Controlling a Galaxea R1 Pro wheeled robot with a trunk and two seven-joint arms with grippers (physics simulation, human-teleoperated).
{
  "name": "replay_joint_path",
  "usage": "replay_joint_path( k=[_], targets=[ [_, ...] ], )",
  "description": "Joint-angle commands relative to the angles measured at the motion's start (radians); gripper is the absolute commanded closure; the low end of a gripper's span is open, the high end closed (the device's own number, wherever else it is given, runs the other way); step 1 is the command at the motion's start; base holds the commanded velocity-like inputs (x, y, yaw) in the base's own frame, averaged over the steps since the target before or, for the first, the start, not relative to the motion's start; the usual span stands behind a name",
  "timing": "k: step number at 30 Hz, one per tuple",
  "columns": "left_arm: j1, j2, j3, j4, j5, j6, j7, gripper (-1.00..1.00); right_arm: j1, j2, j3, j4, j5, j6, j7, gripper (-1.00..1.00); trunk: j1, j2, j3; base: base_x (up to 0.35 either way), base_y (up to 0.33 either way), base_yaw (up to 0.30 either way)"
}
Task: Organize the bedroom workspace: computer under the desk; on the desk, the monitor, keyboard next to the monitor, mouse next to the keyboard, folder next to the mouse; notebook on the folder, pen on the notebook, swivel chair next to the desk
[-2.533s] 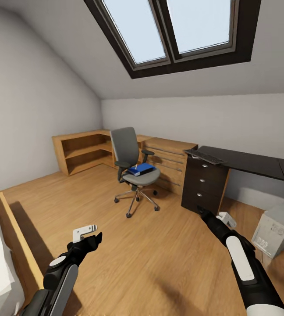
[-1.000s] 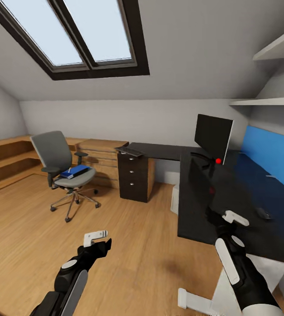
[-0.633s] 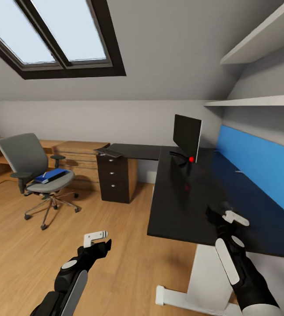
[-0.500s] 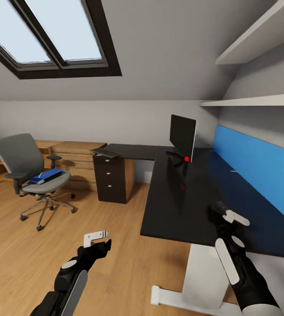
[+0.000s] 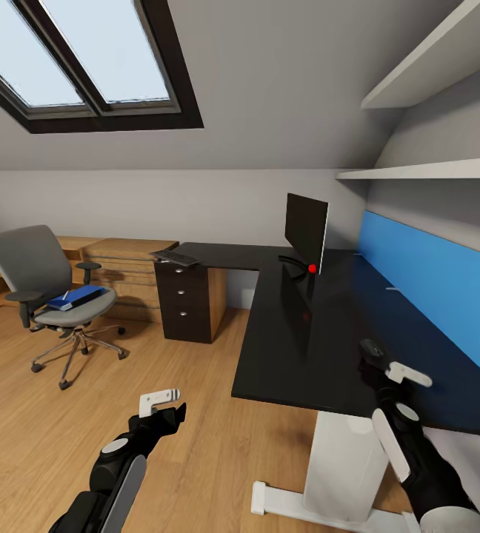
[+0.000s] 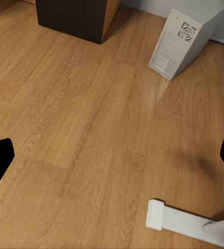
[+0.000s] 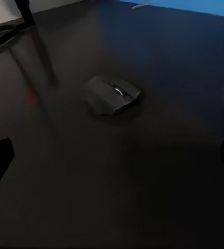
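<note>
So the robot's parked at the near end of the glossy black L-shaped desk (image 5: 299, 348). The right gripper (image 5: 388, 363) hangs over the desktop with its jaws spread wide, nothing in them, and the black mouse (image 7: 112, 94) sits on the desk right in front of it. The left gripper (image 5: 158, 403) is out over the wood floor (image 5: 40, 414), jaws also wide apart and empty.

The monitor (image 5: 305, 226) stands on the far part of the desk, red dot at its lower corner. The keyboard (image 5: 173, 257) lies at the far left end, above the drawer unit (image 5: 183, 302). The swivel chair (image 5: 51, 292) is well off to the left, with the blue folder (image 5: 81, 297) on its seat. The grey computer (image 6: 187, 39) tower stands on the floor beside the drawer unit. Blue panel (image 5: 432, 289) runs along the wall behind the desk.
</note>
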Motion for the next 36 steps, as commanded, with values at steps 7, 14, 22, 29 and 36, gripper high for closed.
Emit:
replay_joint_path(
  k=[7, 14, 22, 29, 36],
  targets=[
    [-0.001, 0.0, -0.001, -0.001, 0.011, 0.004, 0.009, -1.0, -0.055, -0.009, 0.001, 0.09, 0.092, 0.032, -0.003, -1.0, 0.0, -0.001, -0.001, 0.0, 0.0, 0.0],
    [-0.001, 0.0, -0.001, -0.001, 0.011, 0.003, 0.009, -1.0, -0.085, -0.01, 0.001, 0.139, 0.109, 0.08, 0.003, -1.0, 0.0, -0.001, -0.001, 0.0, 0.0, 0.0],
    [-0.001, -0.001, -0.004, -0.007, 0.01, 0.002, 0.008, -1.0, -0.096, -0.01, 0.003, 0.169, 0.171, 0.116, 0.01, -1.0, 0.0, -0.001, -0.001, 0.0, 0.0, 0.0],
    [-0.001, -0.001, -0.007, -0.011, 0.011, 0.002, 0.008, -1.0, -0.098, -0.01, 0.003, 0.176, 0.226, 0.157, 0.062, -1.0, 0.0, -0.001, -0.001, 0.0, 0.0, 0.0],
    [-0.001, -0.001, -0.007, -0.012, 0.011, 0.001, 0.008, -1.0, -0.111, -0.014, 0.003, 0.205, 0.238, 0.176, 0.107, -1.0, 0.0, -0.001, -0.001, 0.0, 0.0, 0.0]
  ],
)
